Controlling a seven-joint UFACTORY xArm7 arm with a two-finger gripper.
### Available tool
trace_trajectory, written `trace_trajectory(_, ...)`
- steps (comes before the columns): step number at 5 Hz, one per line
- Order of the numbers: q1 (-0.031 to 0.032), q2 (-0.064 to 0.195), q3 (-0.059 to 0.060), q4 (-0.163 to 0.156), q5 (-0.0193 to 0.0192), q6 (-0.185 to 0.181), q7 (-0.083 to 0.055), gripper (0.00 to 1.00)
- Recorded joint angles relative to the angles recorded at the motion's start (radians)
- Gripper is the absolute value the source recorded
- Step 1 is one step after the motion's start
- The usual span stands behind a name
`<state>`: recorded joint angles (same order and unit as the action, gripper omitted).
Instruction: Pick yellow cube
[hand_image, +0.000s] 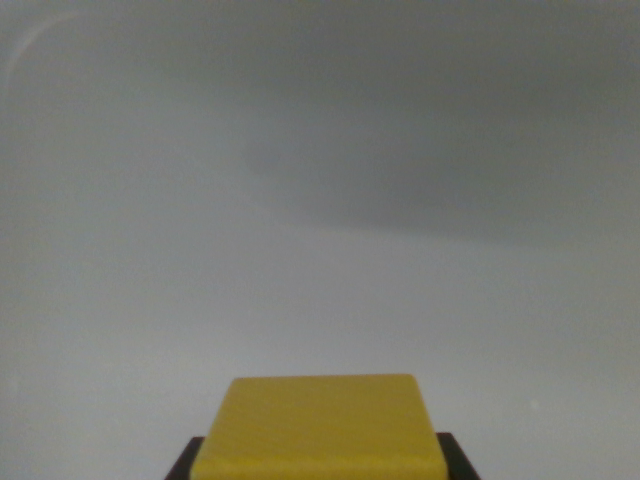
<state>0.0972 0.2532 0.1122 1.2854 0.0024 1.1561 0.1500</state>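
Note:
The yellow cube (320, 425) fills the bottom centre of the wrist view, its flat top facing the camera. Dark fingertips (185, 464) show at the cube's lower left and lower right corners, pressed against its two sides. My gripper (320, 462) is shut on the cube. Most of each finger is cut off by the bottom edge of the picture. Behind the cube there is only a blurred grey surface that looks far off.
A plain grey surface (320, 200) fills the rest of the view, with a darker shadowed band across the upper right. No other objects are visible, only a faint curved edge at the top left.

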Motion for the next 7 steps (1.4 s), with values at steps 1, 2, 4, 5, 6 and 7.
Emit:
trace_trajectory(1, 0.0, 0.0, 0.0, 0.0, 0.0, 0.0, 0.0, 1.0)
trace_trajectory(2, -0.0007, -0.015, 0.001, 0.032, 0.0017, 0.048, 0.0, 1.0)
trace_trajectory(4, -0.0015, -0.031, 0.002, 0.065, 0.0035, 0.095, 0.0, 1.0)
trace_trajectory(5, -0.0015, -0.031, 0.002, 0.065, 0.0035, 0.095, 0.0, 1.0)
trace_trajectory(6, -0.0022, -0.045, 0.002, 0.096, 0.0051, 0.141, 0.0, 1.0)
trace_trajectory(7, -0.0022, -0.045, 0.002, 0.096, 0.0051, 0.141, 0.0, 1.0)
